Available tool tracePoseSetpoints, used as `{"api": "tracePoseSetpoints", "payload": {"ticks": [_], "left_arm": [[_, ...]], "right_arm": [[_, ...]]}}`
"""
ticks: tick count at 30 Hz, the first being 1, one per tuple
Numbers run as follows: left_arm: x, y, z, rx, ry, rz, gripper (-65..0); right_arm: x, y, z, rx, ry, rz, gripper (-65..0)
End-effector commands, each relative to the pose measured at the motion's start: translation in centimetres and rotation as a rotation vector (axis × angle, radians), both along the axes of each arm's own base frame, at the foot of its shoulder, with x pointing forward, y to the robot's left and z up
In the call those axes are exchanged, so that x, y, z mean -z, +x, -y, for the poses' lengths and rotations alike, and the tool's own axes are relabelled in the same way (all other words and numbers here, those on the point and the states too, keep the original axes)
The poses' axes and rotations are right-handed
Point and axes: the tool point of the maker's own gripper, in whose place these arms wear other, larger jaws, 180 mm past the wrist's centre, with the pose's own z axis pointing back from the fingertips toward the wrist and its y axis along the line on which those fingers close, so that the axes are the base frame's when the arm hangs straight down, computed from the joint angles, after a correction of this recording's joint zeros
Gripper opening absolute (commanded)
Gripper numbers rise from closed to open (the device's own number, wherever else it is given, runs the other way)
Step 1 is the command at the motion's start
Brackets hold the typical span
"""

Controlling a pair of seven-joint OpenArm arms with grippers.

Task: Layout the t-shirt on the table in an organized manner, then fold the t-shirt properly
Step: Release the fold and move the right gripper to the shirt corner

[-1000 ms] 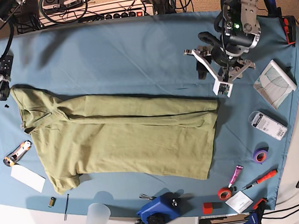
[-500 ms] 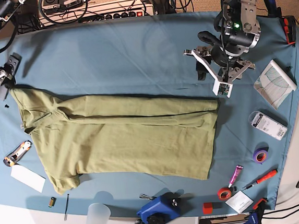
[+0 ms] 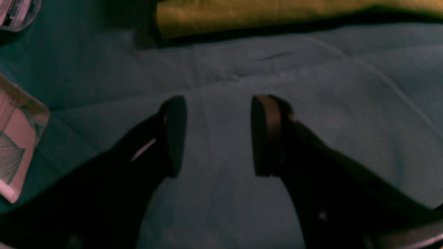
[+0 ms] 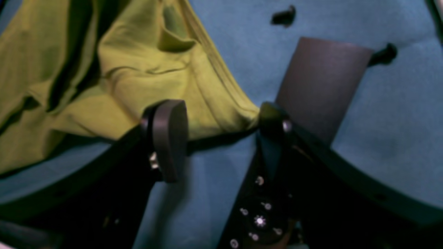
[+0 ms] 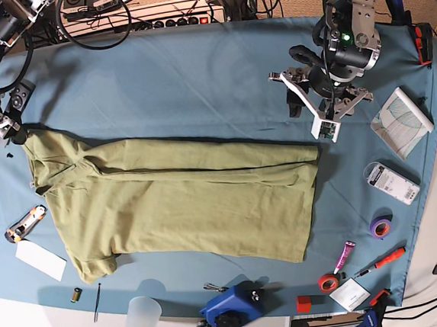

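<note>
Near the front edge of the table (image 5: 195, 66) sit a clear cup (image 5: 141, 322) and a blue tool (image 5: 232, 305). The t-shirt (image 5: 184, 205) lies spread across the middle, folded lengthwise. Farther back, the right gripper (image 4: 214, 135) stands with jaws wide at the shirt's corner, cloth touching 1 finger; the left gripper (image 3: 216, 135) hovers partly open over bare cloth just beyond the shirt's hem
</note>
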Motion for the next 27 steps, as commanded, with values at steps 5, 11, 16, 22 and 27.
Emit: {"api": "tracePoseSetpoints", "payload": {"ticks": [5, 11, 16, 22, 27], "left_arm": [[-1.1, 0.6, 0.1, 0.005, -0.009, 0.048, -34.3], [-1.1, 0.6, 0.1, 0.005, -0.009, 0.048, -34.3], [-1.1, 0.6, 0.1, 0.005, -0.009, 0.049, -34.3], [-1.1, 0.6, 0.1, 0.005, -0.009, 0.048, -34.3], [-1.1, 0.6, 0.1, 0.005, -0.008, 0.047, -34.3]], "right_arm": [[-2.4, 1.4, 1.2, 0.008, -0.040, 0.081, -31.9], [-3.3, 2.5, 1.3, 0.012, -0.053, 0.110, -31.9], [-2.7, 2.6, 1.3, 0.031, -0.052, 0.083, -32.0], [-0.1, 2.7, -0.8, 0.019, -0.036, 0.034, -32.0], [0.9, 3.2, -1.5, 0.012, -0.072, 0.003, -32.0]]}}
